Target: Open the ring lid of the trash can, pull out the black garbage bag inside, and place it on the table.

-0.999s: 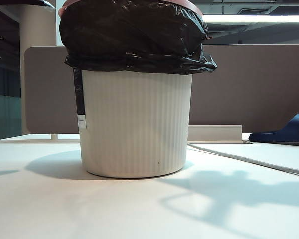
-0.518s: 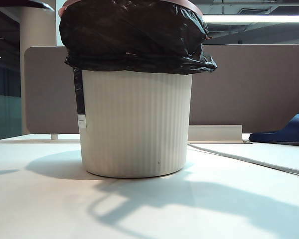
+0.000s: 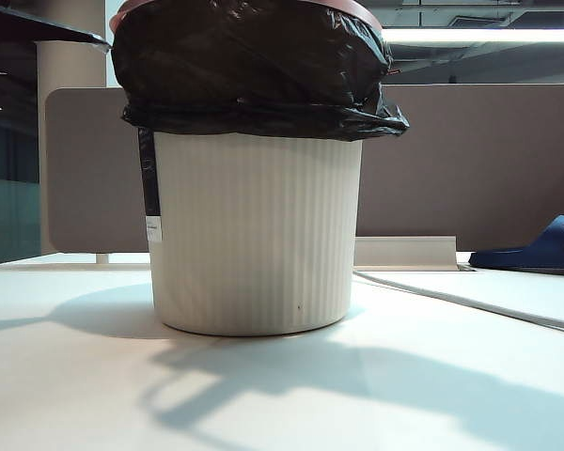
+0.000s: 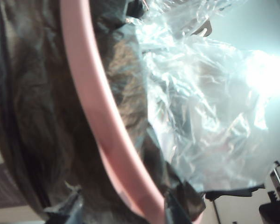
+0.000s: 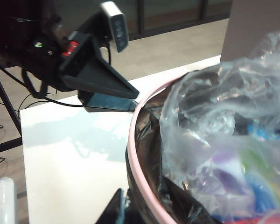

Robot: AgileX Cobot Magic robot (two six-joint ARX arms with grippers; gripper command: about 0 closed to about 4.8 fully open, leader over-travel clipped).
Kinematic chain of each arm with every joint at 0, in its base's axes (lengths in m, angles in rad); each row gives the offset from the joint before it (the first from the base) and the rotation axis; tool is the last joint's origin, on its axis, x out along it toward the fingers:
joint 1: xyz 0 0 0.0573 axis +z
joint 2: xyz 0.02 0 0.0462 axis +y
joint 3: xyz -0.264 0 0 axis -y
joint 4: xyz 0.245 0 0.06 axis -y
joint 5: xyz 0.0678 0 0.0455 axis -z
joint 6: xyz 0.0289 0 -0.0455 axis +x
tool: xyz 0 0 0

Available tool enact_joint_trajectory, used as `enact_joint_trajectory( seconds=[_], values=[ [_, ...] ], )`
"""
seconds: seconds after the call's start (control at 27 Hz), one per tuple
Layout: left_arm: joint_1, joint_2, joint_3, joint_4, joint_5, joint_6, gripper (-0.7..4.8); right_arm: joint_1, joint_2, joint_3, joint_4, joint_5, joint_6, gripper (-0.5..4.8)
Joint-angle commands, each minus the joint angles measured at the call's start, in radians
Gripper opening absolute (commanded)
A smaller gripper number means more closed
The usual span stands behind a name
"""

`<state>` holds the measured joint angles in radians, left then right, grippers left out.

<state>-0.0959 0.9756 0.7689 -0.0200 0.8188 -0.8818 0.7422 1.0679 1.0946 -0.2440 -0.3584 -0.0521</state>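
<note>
The cream ribbed trash can (image 3: 257,235) stands mid-table (image 3: 75,395). The black garbage bag (image 3: 249,66) is folded over its rim, and the pink ring lid (image 3: 357,9) sits on top. In the left wrist view the ring lid (image 4: 91,102) runs between the two fingers of my left gripper (image 4: 123,209), which is open astride the ring and the bag (image 4: 32,116). The right wrist view shows the left gripper (image 5: 130,100) at the ring lid (image 5: 133,140). My right gripper (image 5: 122,207) is shut, just outside the bag's rim (image 5: 147,140), holding nothing I can see.
A clear plastic bag of coloured rubbish (image 5: 224,140) fills the can. A blue slipper (image 3: 545,246) lies at the far right before the grey-brown partition (image 3: 470,160). A grey cable crosses the table's right side. A clear box (image 5: 0,200) stands beyond the table's corner.
The arm's shadow on the table has swept from the right to in front of the can. A dark arm part at the top left has dropped lower. The can has not moved.
</note>
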Motion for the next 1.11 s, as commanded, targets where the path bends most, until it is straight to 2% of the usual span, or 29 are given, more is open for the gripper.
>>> enact_joint_trajectory(
  seconds=[0.04,0.41,0.81,1.11],
  values=[
    [-0.010,0.014,0.003,0.048,-0.004,-0.036,2.17,0.001,0.000,0.008,0.014,0.024,-0.016,-0.01],
    [-0.028,0.024,0.003,0.133,-0.006,-0.088,2.17,0.001,0.006,0.008,-0.014,0.024,-0.039,-0.01],
    [-0.027,0.024,0.003,0.142,-0.007,-0.088,2.17,0.001,0.010,0.008,-0.018,0.024,-0.050,-0.01],
    [-0.027,0.024,0.003,0.222,-0.006,-0.146,2.17,0.002,0.032,0.008,-0.043,0.023,-0.051,-0.02]
  ],
)
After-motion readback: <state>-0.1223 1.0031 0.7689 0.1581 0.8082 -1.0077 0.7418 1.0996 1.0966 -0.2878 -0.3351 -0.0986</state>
